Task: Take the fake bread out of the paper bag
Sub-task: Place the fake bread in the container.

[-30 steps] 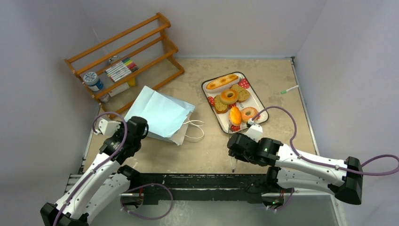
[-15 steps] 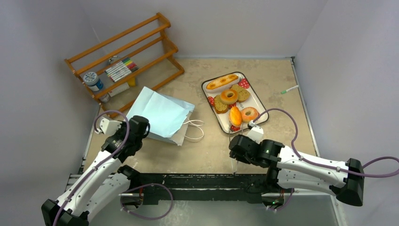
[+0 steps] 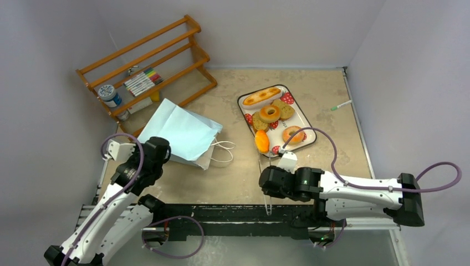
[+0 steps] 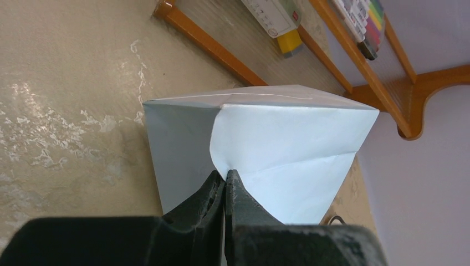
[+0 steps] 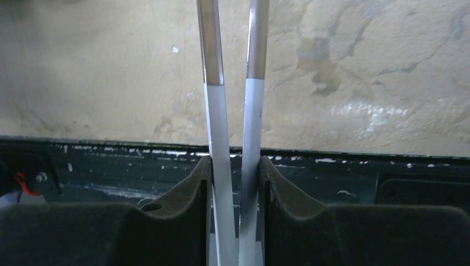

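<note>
Its left end held up off the table (image 3: 233,183), the bag (image 3: 180,132) sits in the left middle of the top view, its long axis running from upper left to lower right. Its mouth and white cord handles point right, toward the tray (image 3: 303,117); its folded bottom faces the rack (image 3: 138,43) in the upper left. The left gripper (image 3: 161,149) meets the bag's lower left edge. In the left wrist view this gripper (image 4: 225,178) is pinched fully together on the paper rim of the bag (image 4: 277,144), with the rack (image 4: 363,72) at upper right

The orange roll (image 3: 261,141) is at the tips of the tongs, over the tray's lower left edge, its long axis nearly straight up the frame. On the tray rest the loaf (image 3: 261,96), slanting up to the right, the bagels (image 3: 270,113) and the toast (image 3: 286,111).

The right gripper (image 3: 266,178) clasps the tongs (image 3: 268,204) below the roll, handle end toward the bottom edge. In the right wrist view that gripper (image 5: 235,163) presses both arms of the tongs (image 5: 215,122), which stand slightly apart. The tips touch the roll
</note>
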